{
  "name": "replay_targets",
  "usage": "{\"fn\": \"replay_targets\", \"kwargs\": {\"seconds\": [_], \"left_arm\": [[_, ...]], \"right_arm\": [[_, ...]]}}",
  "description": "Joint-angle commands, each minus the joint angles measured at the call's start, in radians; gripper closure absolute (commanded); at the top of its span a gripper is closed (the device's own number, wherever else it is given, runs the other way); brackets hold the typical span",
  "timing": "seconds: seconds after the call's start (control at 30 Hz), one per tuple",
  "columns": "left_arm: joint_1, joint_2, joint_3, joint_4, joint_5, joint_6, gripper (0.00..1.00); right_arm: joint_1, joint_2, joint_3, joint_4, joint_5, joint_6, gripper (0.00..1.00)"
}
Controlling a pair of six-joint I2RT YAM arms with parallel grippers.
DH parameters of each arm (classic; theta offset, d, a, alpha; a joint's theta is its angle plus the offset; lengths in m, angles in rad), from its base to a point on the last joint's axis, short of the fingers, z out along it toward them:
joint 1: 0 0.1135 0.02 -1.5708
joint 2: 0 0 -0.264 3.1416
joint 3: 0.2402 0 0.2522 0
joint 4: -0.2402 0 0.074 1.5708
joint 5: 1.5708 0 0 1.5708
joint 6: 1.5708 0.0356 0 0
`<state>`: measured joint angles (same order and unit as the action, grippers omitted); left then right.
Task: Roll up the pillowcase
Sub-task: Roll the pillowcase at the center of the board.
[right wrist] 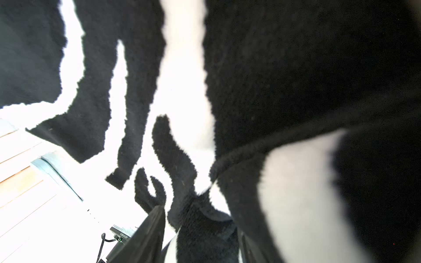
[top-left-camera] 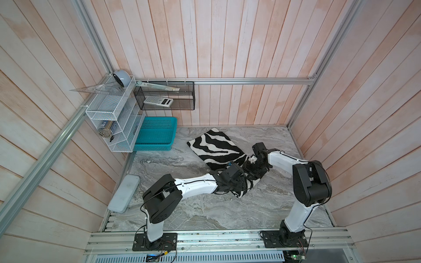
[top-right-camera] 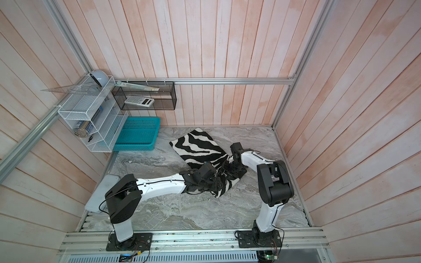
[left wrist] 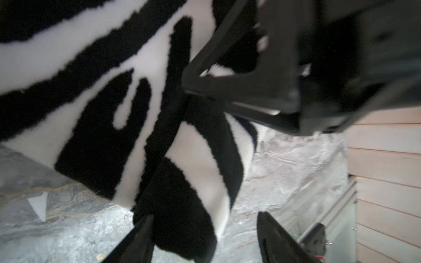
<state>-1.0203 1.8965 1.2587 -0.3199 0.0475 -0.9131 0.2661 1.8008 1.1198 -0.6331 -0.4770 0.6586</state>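
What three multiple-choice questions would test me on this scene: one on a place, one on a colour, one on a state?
1. Where is the teal basket?
A. Hanging on the wall
B. On the marble table, beside the white wire rack
C. Inside a black mesh shelf

2. What shows on the pillowcase?
A. Red dots
B. Plain yellow
C. Black-and-white zebra stripes

3. How does the pillowcase lie?
A. Far end flat, near end bunched up
B. Fully rolled
C. Draped over the rack

Answers: 1 B, the basket sits on the tabletop next to the rack. 2 C, the stripes show in every view. 3 A, only the near end is gathered.
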Motion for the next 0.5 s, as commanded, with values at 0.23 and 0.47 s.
{"fn": "replay_targets", "kwargs": {"seconds": [0.23,0.47], "left_arm": [[0.093,0.047,-0.071,-0.003,-0.107,-0.071,0.31],[0.086,0.051,-0.09,0.037,-0.037,-0.088,0.31]], "right_arm": [[-0.05,-0.123,-0.073,0.059,-0.097,-0.004,0.42],[-0.185,-0.41,-0.271,0.075,-0.154,-0.014,0.35]]}}
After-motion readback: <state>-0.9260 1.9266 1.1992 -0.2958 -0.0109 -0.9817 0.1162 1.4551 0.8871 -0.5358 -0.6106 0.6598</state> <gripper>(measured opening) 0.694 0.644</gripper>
